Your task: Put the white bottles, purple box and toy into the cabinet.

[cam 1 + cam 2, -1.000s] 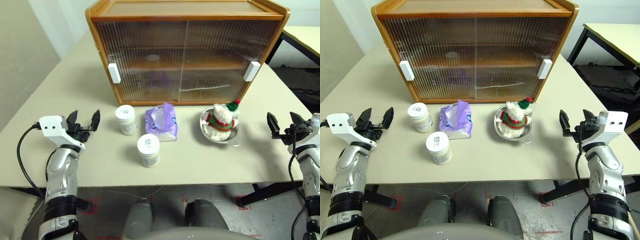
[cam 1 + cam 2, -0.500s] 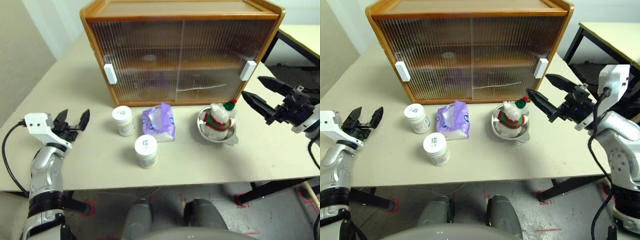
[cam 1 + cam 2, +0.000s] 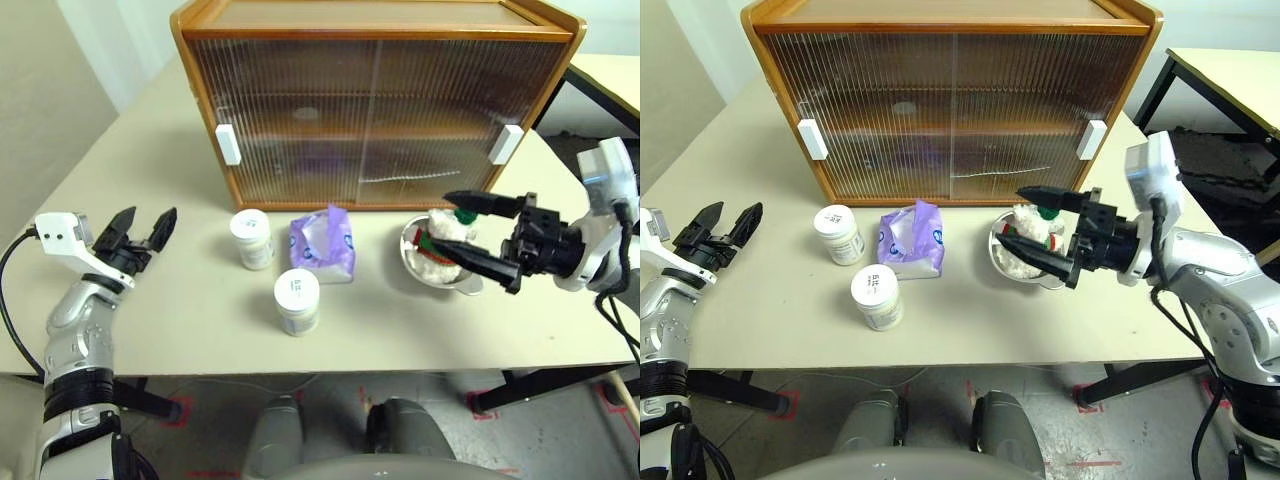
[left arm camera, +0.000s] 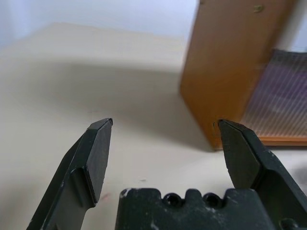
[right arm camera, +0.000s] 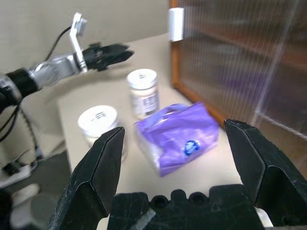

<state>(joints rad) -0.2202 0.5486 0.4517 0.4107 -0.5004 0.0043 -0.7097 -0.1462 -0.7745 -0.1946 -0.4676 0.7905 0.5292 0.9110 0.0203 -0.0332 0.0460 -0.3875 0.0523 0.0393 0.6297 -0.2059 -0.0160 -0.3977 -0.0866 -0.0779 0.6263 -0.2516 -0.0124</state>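
Observation:
The cabinet (image 3: pixel 375 100) stands at the back of the table with both ribbed sliding doors shut. In front of it stand two white bottles (image 3: pixel 252 238) (image 3: pixel 297 300) and, to their right, the purple box (image 3: pixel 323 245). The toy (image 3: pixel 447 226) sits in a steel bowl (image 3: pixel 406 248), partly hidden behind my right gripper (image 3: pixel 440 220). That gripper is open and empty, level and pointing left, its fingers above and below the toy's near side. My left gripper (image 3: pixel 150 215) hovers open and empty at the table's left, well apart from the bottles. The right wrist view looks over the purple box (image 5: pixel 177 139).
White handles (image 3: pixel 229 144) (image 3: pixel 505 144) sit at the doors' outer edges. A second table (image 3: pixel 610 70) stands at the back right. Bare tabletop lies between the left gripper and the bottles, and along the front edge.
My right gripper has swung in from the table's right side and now hangs in front of the toy, pointing left. The left gripper has shifted slightly up and outward. Both stay open.

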